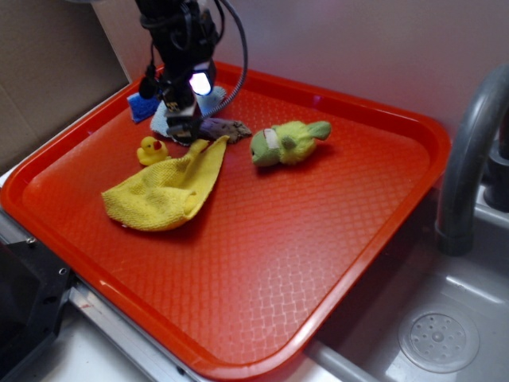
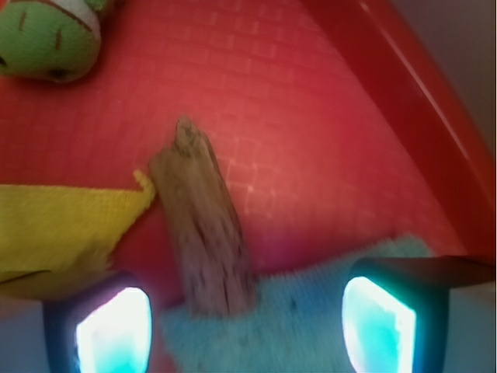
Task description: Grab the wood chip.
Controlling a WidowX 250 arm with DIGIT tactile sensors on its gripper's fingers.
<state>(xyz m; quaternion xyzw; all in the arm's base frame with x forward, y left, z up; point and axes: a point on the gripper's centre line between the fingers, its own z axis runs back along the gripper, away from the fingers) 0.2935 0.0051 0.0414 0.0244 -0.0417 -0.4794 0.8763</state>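
at the back left of the red tray (image 1: 334,263), the gripper (image 1: 184,131) stands low over the wood chip (image 2: 203,225) with its jaws spread wide; one lit pad (image 2: 112,330) sits left of the chip, the other well to its right. the chip lies flat on the tray, its near end resting on a light blue cloth (image 2: 311,318), one side touching a corner of the yellow cloth (image 1: 163,191). the green plush toy (image 1: 286,142) lies apart to the right, the rubber duck (image 1: 150,150) to the left.
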